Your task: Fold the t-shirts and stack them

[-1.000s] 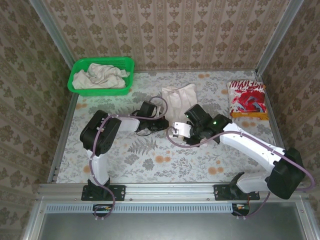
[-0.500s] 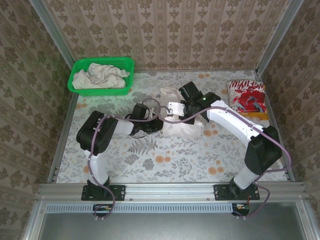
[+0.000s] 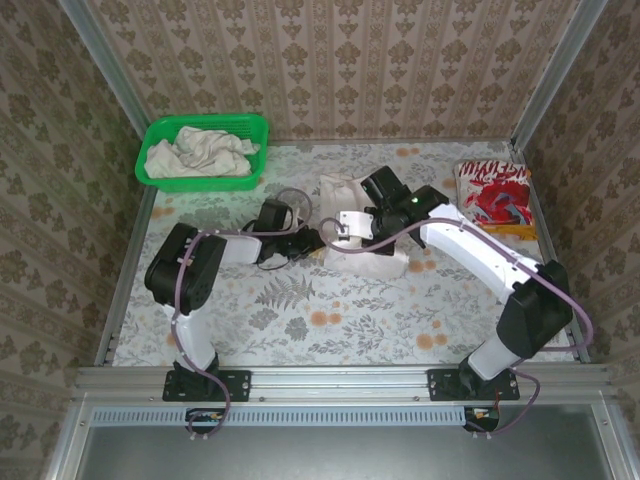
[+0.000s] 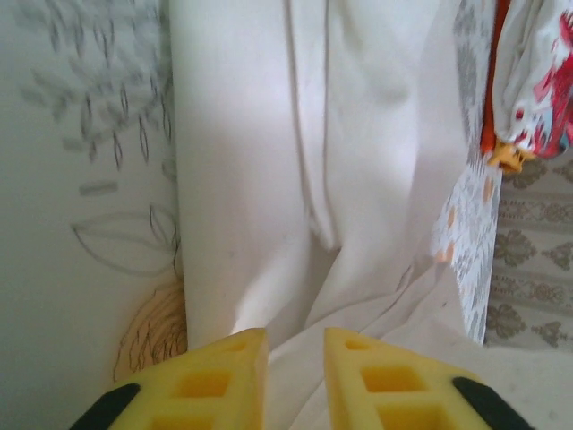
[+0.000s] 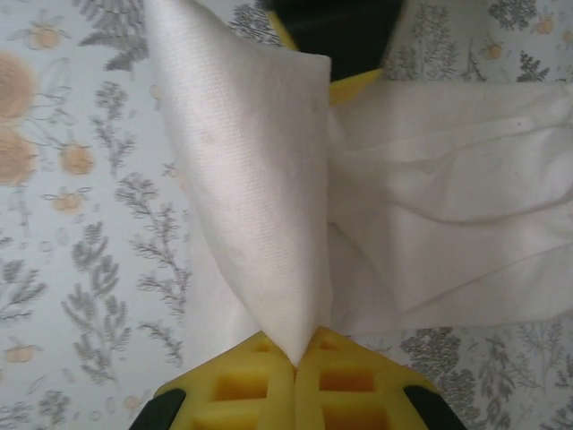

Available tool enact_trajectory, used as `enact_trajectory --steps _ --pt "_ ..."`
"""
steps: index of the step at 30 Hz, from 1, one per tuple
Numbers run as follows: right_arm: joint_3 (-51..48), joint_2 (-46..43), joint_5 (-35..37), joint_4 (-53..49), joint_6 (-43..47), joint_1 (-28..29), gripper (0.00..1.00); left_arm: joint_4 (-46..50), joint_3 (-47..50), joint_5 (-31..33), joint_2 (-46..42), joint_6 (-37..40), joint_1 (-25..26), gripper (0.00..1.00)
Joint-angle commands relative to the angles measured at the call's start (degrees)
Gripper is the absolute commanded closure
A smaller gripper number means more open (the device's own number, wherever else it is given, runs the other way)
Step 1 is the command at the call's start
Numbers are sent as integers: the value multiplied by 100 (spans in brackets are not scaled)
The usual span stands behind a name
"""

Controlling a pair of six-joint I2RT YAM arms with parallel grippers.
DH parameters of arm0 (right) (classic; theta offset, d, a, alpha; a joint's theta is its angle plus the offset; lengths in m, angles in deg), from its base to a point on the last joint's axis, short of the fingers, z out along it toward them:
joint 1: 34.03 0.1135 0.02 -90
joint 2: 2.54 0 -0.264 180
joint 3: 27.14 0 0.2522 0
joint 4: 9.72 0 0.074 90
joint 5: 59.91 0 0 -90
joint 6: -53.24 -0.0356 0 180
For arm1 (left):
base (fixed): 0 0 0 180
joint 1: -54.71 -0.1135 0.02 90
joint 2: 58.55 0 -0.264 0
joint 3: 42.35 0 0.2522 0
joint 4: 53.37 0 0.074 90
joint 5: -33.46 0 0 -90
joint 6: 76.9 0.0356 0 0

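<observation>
Right gripper (image 3: pixel 352 226), top view: near frame centre, over the middle of the off-white t-shirt (image 3: pixel 365 258) lying mid-table (image 3: pixel 300 330). Left gripper (image 3: pixel 303 240) is just left of it, at the shirt's left edge. Folded red-and-white t-shirt (image 3: pixel 492 195) at right, well apart. Green basket (image 3: pixel 200 182) at upper left, crumpled off-white shirts (image 3: pixel 200 152) inside.

Left wrist view: left gripper (image 4: pixel 294 358) at bottom edge. Yellow fingers (image 4: pixel 215 381) are close together, with white cloth in the narrow gap; pinched or merely lying beneath, cannot tell. The t-shirt (image 4: pixel 251 161) runs up the frame with long creases. Red-and-white t-shirt (image 4: pixel 537 81) in upper right corner.

Right wrist view: right gripper (image 5: pixel 295 358) at bottom centre, fingers clamped on a corner of the t-shirt (image 5: pixel 251 179), the flap raised in a peaked fold. The rest of the shirt spreads toward the right. Left gripper (image 5: pixel 336 36), dark and yellow, at top against the cloth.
</observation>
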Motion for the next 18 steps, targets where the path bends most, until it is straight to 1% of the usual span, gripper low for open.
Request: enact_trajectory --steps 1,6,10,14,18 --pt "-258 -321 -269 -248 -262 75 100 559 -368 401 -228 184 -85 74" --pt "-395 -440 -271 -239 -334 76 100 1236 -1020 867 131 626 -114 76" --pt "-386 -469 -287 -226 -334 74 100 1450 -1524 1010 566 764 -118 77" --pt "-386 -460 -307 -209 -325 78 100 1533 -1911 1009 966 727 -112 77" --pt "-396 -464 -314 -219 -349 77 100 1885 -2108 1450 1100 867 -118 78"
